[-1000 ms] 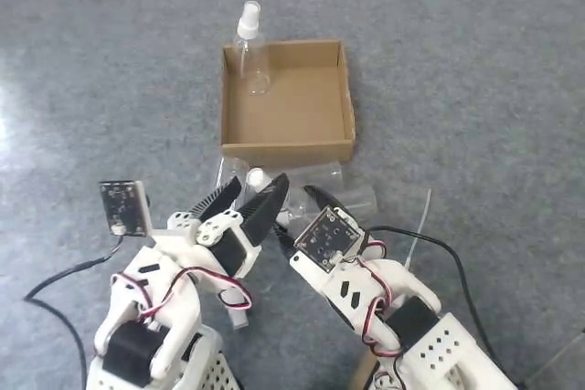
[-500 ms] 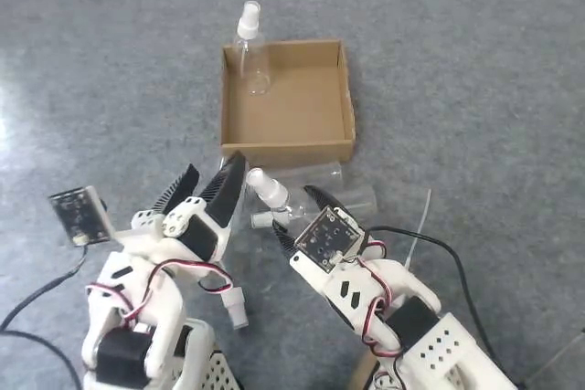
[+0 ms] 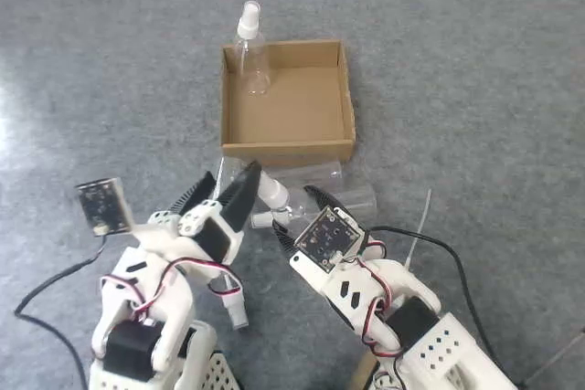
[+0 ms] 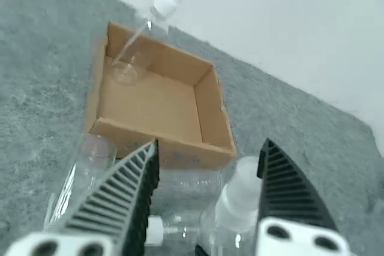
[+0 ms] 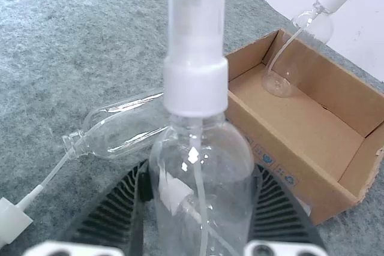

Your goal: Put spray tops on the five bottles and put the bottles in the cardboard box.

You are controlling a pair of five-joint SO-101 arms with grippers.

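Right wrist view: right gripper clamps one capped bottle.
Left wrist view: left gripper wide open, empty.
Cardboard box: one leaning bottle.
High view: one loose spray top.

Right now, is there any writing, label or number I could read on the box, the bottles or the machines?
No text can be read.
On the cardboard box: small blue marks on its outer front wall, too blurred to read.
On the bottle in the right pincer: clear, no label visible.
On the circuit board at the right arm's wrist: any print is too small to read.
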